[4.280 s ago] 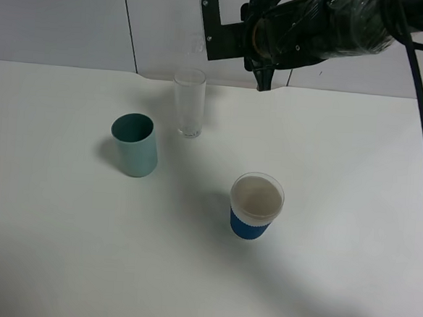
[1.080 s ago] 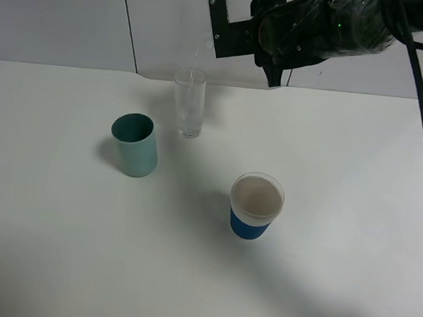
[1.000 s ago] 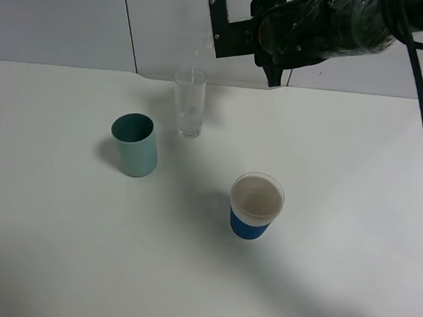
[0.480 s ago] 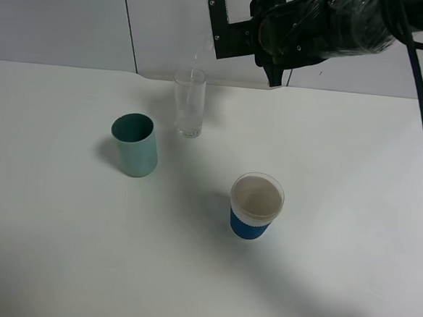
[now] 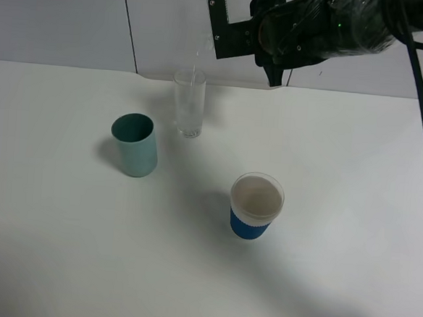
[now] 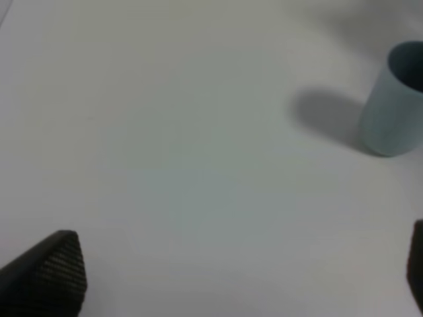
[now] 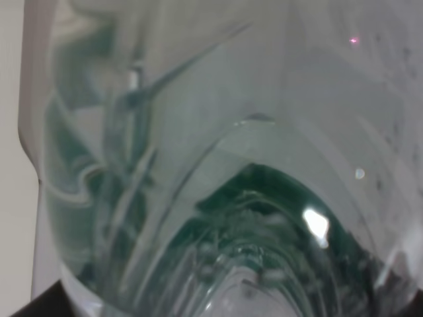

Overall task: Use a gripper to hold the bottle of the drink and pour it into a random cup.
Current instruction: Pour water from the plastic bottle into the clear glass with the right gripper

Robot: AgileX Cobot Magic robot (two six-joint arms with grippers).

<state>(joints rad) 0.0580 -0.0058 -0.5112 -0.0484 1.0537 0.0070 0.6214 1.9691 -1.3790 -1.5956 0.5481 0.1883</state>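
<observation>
White tabletop, pale panelled wall behind; right end effector tight around the bottle.

The white table bears a glass cup, teal cup, paper cup.

Teal cup: upright, table's left part.
Paper cup: white, blue sleeve, upright, centre-right.
Table: white.

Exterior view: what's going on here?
The right tool holds the bottle tipped above the glass at the back of the table, and a thin stream runs into it. The teal cup and paper cup stand apart from it. The left tool is open over bare table.
</observation>
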